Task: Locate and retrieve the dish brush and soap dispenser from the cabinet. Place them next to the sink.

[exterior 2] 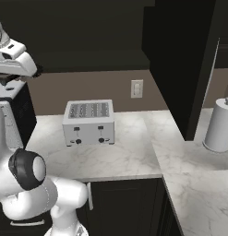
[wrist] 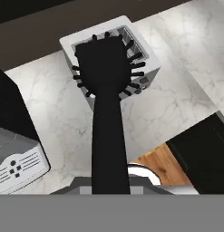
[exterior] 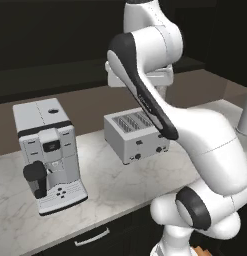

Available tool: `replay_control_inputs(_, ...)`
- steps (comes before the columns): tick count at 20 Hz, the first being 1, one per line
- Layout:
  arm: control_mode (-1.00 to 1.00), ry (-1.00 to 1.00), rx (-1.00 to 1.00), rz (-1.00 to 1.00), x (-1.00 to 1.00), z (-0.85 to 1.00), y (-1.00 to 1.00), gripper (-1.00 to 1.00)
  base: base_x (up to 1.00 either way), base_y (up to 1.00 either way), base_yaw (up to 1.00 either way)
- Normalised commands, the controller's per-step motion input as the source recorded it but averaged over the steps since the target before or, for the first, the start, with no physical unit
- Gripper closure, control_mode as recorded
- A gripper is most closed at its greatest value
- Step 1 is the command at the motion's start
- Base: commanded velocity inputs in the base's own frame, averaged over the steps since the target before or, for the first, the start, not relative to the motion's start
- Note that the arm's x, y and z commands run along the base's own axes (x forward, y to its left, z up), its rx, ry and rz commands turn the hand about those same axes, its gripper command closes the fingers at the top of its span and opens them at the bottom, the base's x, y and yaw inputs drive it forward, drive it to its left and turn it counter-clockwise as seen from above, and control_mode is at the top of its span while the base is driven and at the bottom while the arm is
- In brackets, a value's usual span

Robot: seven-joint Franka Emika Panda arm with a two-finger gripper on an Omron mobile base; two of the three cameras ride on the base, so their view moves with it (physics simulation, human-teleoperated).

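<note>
Pinching brush (wrist: 109,90) by its handle in hand (wrist: 111,188), head pointing away, raised above toaster (wrist: 111,54) on marble worktop (wrist: 177,90); coffee machine (exterior: 47,152) standing left of toaster.

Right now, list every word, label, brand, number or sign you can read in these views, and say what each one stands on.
No readable text anywhere.
Coffee machine: its front panel carries small dark button marks, too small to read.
Toaster: dark knobs and slots on the front, no lettering.
Wall outlet: plain plate, no marking.
Dish brush, held in the shut gripper: plain black, no label.
Grey cylinder: blank.
</note>
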Motion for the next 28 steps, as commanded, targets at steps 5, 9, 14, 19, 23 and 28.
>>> replay_control_inputs(5, -1.0, 0.0, 0.02, -0.02, -0.86, 0.01, -0.12, 1.0, 0.0, 0.0, 0.0)
replay_control_inputs(9, -1.0, 0.1, 0.1, -0.1, -0.47, 0.03, -0.33, 1.0, 0.0, 0.0, 0.0)
replay_control_inputs(14, -1.0, 0.1, 0.02, -0.15, -0.55, -0.25, -0.31, 1.0, 0.0, 0.0, 0.0)
replay_control_inputs(19, -1.0, 0.02, -0.01, -0.09, -0.69, -0.63, -0.3, 1.0, 0.0, 0.0, 0.0)
replay_control_inputs(23, -1.0, 0.0, -0.05, -0.05, -0.68, -0.69, -0.47, 1.0, 0.0, 0.0, 0.0)
replay_control_inputs(28, -1.0, 0.0, -0.08, -0.02, -0.78, -0.52, -0.54, 1.0, 0.0, 0.0, 0.0)
